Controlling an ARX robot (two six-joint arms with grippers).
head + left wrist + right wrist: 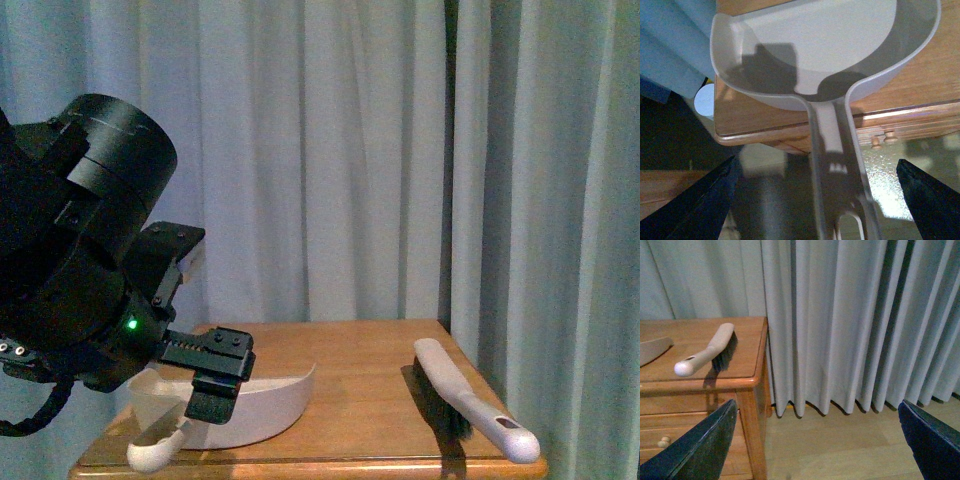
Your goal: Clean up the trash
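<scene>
Trash is seen in no view, pan (830, 45) apparently empty; L gripper (820, 175) is held spread wide astride handle (827, 125), likely lined up for a grab, while R gripper (815, 440) is hung open beside table (700, 382), brush (715, 347) ungrasped.

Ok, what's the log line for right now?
left gripper: open, above dustpan handle | right gripper: open, beside table | brush: on table | trash: not visible

Home: curtains (330, 150), wooden drawer table (370, 370).
</scene>
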